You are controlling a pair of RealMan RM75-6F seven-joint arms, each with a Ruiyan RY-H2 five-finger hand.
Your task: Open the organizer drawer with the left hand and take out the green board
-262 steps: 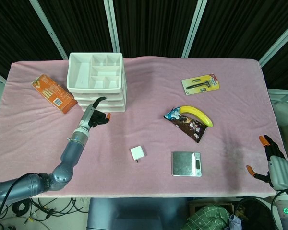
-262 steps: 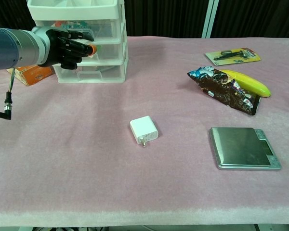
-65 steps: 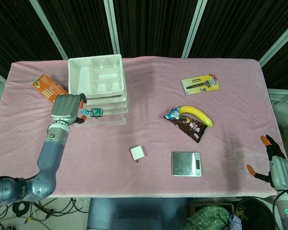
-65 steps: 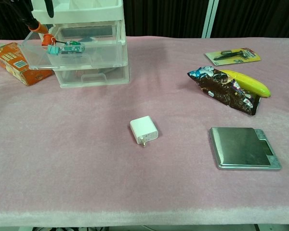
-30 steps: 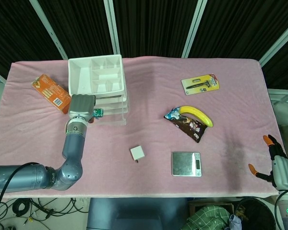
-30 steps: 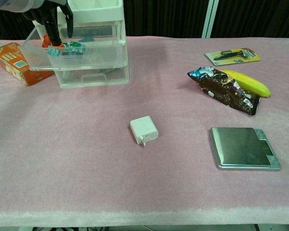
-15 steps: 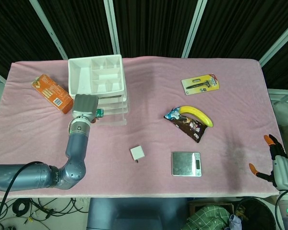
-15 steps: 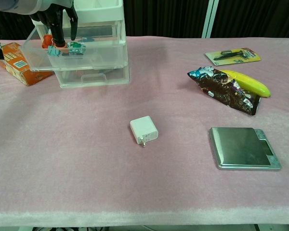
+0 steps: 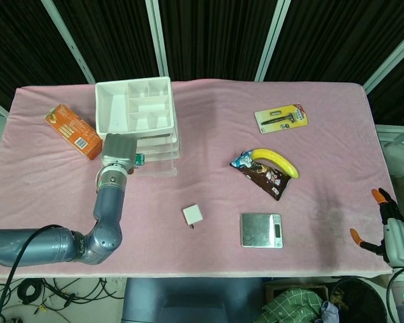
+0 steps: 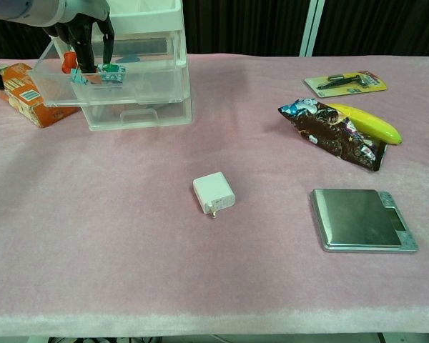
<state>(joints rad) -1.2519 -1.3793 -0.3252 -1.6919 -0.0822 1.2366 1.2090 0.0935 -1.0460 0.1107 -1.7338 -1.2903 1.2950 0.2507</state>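
The white organizer [image 9: 136, 114] [image 10: 139, 43] stands at the table's back left with its clear top drawer [image 10: 57, 91] pulled out toward me. The small green board [image 10: 113, 71] [image 9: 140, 159] lies in that drawer, with a teal piece just left of it. My left hand [image 9: 119, 149] [image 10: 82, 28] hangs over the drawer. Its fingers [image 10: 109, 57] reach down on both sides of the board and touch it, and a firm grip does not show. My right hand [image 9: 390, 235] is low beyond the table's front right corner, fingers apart and holding nothing.
An orange box [image 9: 71, 130] [image 10: 21, 89] lies left of the organizer. A white charger [image 9: 193, 215] [image 10: 214, 193] and a metal scale [image 9: 261, 230] [image 10: 361, 220] lie mid-table. A banana [image 9: 277, 161], a snack wrapper [image 9: 261, 173] and a razor pack [image 9: 281, 118] are to the right.
The left hand's fingers have moved across the open drawer to the green board. The board and the right hand have stayed put.
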